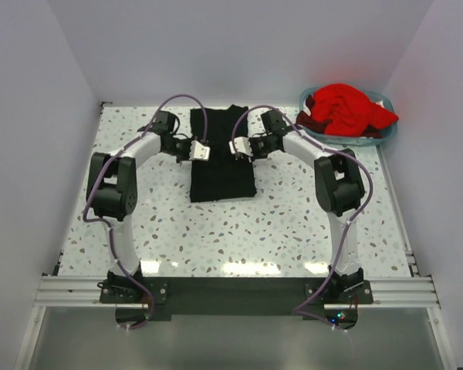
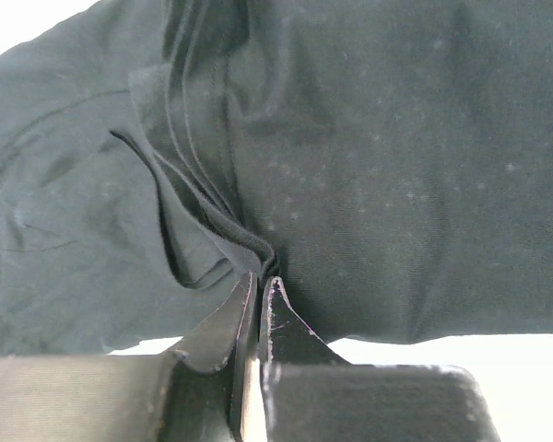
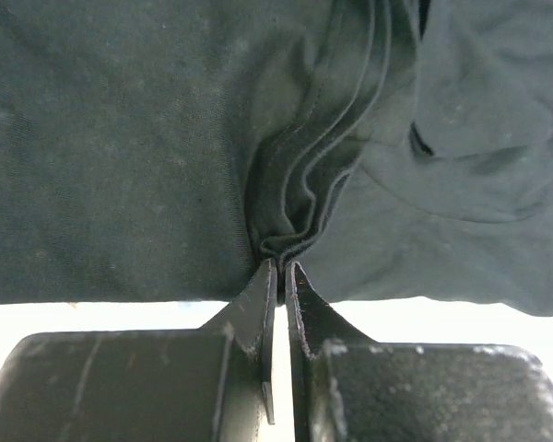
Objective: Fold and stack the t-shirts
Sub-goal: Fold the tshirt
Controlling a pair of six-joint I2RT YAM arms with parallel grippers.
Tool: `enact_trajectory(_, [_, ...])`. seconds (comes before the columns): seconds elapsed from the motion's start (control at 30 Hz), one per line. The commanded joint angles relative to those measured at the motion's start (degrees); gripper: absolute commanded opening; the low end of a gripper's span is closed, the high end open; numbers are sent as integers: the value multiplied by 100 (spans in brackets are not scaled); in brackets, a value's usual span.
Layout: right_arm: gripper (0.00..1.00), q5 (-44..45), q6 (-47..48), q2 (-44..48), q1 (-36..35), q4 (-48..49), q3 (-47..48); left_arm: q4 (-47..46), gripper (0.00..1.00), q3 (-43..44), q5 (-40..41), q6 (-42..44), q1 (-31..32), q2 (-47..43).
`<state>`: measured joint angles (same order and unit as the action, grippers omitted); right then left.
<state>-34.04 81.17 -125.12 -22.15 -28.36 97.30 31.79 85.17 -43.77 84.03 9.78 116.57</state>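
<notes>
Pinching bunched edges of the black t-shirt (image 2: 396,166) at their tips, left gripper (image 2: 259,284) and right gripper (image 3: 282,267) both clamp tight; one layer slipping from either pinch would skew the fold. The red t-shirt (image 1: 343,108) lies well apart.

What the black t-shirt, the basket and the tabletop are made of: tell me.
Black t-shirt: soft matte knit cloth, perhaps cotton; it bunches into fine folds and holds lint. Basket: light blue, smooth, thin rim, probably plastic. Tabletop: hard speckled surface, terrazzo-like or laminate; glossy, reflecting lights.
</notes>
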Motion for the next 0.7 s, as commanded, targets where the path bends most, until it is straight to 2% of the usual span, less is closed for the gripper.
enact_trajectory(0.0, [0,-121,145,-153,27,427,263,-278,0,176,43,-18,-46,120])
enact_trajectory(0.07, [0,-68,171,-206,18,498,281,-682,2,62,123,-246,-46,111])
enact_trajectory(0.1, [3,37,172,-206,18,524,281,-770,7,62,166,-299,-46,120])
enact_trajectory(0.17, [26,91,154,-171,18,647,238,-946,12,97,237,-518,-46,172])
enact_trajectory(0.2, [37,134,-46,-136,18,787,168,-964,20,140,316,-589,-46,190])
enact_trajectory(0.23, [50,204,-127,-109,18,945,149,-956,21,228,369,-781,-46,199])
enact_trajectory(0.37, [55,714,-715,328,27,1122,237,-912,38,273,475,-1379,-151,-159])
enact_trajectory(0.4, [57,767,-1038,435,35,1087,255,-903,47,246,448,-1546,-213,-283])
enact_trajectory(0.43, [61,811,-1172,558,36,887,272,-920,50,220,457,-2017,-240,-406])
enact_trajectory(0.5, [62,847,-1821,891,27,596,421,-807,51,184,300,-2564,-275,-749])
enact_trajectory(0.57, [66,733,-2558,1024,-17,26,762,-271,51,185,-138,-3337,-275,-1057])
enact_trajectory(0.6, [65,680,-3241,1033,-104,-281,930,-244,51,124,-332,-3775,-258,-1162])
enact_trajectory(0.63, [63,627,-3622,990,-157,-858,1097,-235,51,27,-552,-4667,-266,-1250])
enact_trajectory(0.67, [62,409,-4391,955,-193,-1090,1333,-287,51,-226,-1006,-5155,-266,-1399])
